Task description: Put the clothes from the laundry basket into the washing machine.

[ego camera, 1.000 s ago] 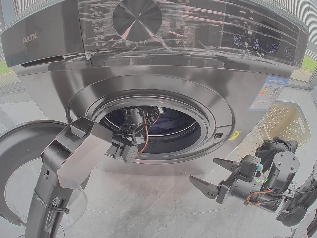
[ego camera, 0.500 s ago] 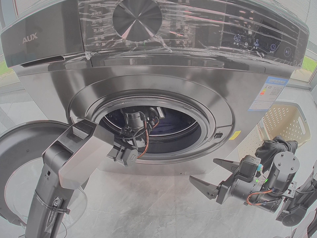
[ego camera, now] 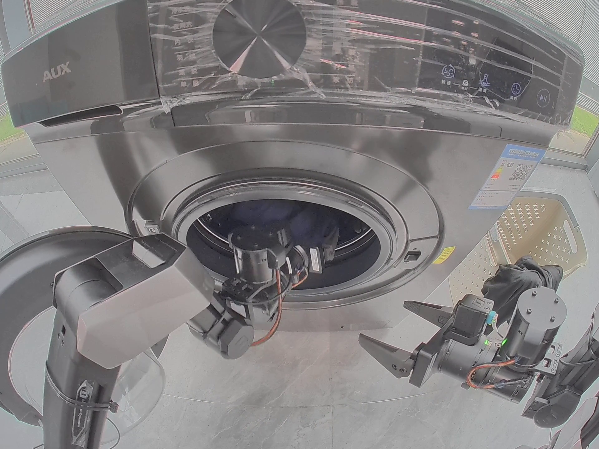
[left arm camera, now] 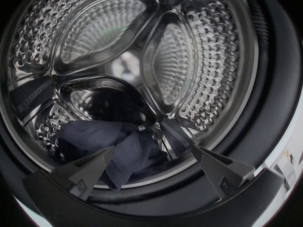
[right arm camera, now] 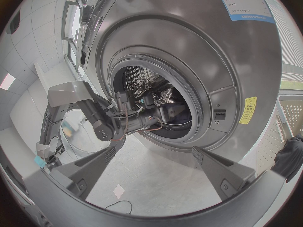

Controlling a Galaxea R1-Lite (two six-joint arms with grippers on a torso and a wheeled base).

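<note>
Left gripper [left arm camera: 152,148] (spread, empty) has drawn back toward the washing machine [ego camera: 281,151] mouth, navy clothes [left arm camera: 91,134] inside.

A: Lighting?
B: Head view was bright, even daylight. Glare streaked the plastic wrap [ego camera: 349,38] on the washing machine [ego camera: 299,151].
A: Wrists?
B: Drum [left arm camera: 205,63] was dim, with hot reflections. Edges bowed, corners went black.

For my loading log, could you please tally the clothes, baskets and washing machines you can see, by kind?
Dark blue clothing bundle: 1
Black garment: 1
Laundry basket: 1
Washing machine: 1
Total: 4
</note>
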